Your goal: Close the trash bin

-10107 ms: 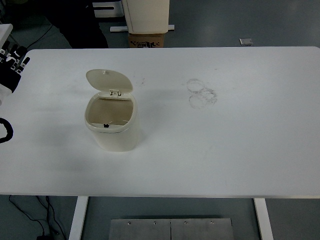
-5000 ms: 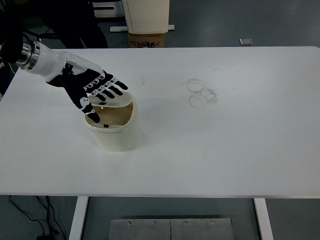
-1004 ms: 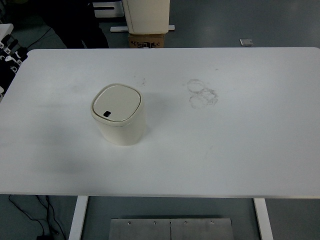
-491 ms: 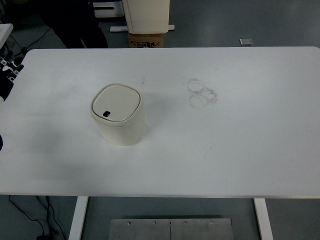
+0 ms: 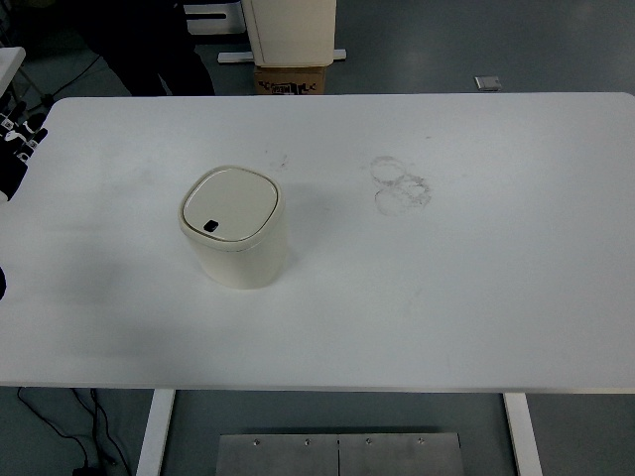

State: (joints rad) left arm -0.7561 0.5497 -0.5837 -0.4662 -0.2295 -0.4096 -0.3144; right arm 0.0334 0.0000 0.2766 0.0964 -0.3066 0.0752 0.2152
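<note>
Left of centre on the white desk (image 5: 476, 297), the squat cream plastic trash bin (image 5: 236, 241) stands lid-down, apparently finished, with the left hand (image 5: 14, 149) parked at the edge, its fingers open.

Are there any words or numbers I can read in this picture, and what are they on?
No text here can be read.
Cardboard box past the table's far edge: dark print on its front, too small and blurred to read.
Trash bin: plain cream, lid shut, only a small dark latch, no label.
Table: faint ring-shaped smudges, not writing.
</note>
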